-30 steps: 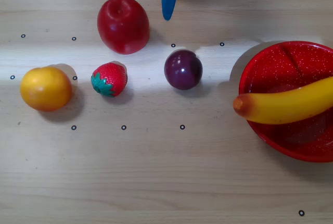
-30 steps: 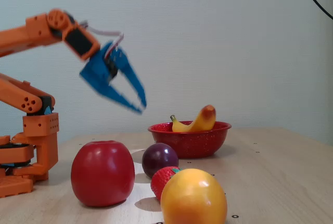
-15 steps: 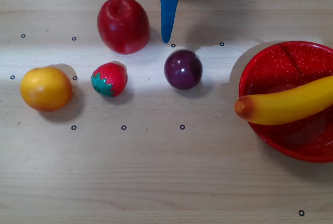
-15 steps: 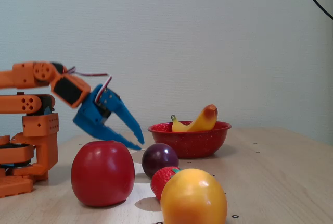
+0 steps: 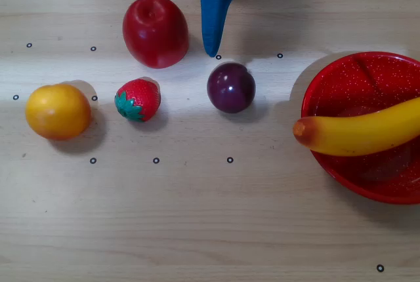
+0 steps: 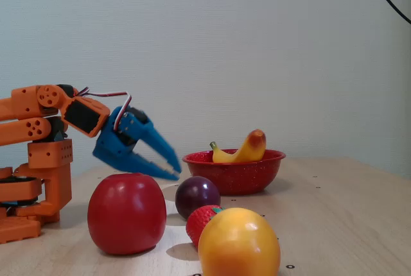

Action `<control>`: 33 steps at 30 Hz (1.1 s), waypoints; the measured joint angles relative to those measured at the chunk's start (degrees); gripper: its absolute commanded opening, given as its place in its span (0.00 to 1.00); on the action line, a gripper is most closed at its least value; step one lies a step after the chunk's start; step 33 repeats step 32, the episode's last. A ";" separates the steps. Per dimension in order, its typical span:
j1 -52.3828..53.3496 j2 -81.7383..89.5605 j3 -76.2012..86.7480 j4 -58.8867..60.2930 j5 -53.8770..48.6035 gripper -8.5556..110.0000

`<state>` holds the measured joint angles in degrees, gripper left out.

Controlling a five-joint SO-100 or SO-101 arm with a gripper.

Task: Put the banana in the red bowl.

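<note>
Resting: the banana [image 5: 362,132] lay across the red bowl [image 5: 341,88], orange end over the rim, barely shifted.
Gripper [image 6: 174,165]: jaws parted, empty, slightly raised since a half-second earlier, above the table.

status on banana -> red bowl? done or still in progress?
Looks done: the banana lies across the red bowl, its reddish end overhanging the rim in the overhead view. Nothing in hand: the gripper is open and empty, low near the arm's base, above the apple and plum in the fixed view. Nothing visibly left.
</note>
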<state>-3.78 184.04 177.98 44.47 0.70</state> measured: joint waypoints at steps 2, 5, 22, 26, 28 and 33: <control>0.00 0.26 0.00 2.55 0.00 0.07; 0.00 0.26 0.00 3.25 0.00 0.07; 2.20 0.26 0.09 6.06 -1.67 0.07; 2.11 0.26 0.09 6.06 -1.67 0.07; 2.11 0.26 0.09 6.06 -1.67 0.07; 2.11 0.26 0.09 6.06 -1.67 0.07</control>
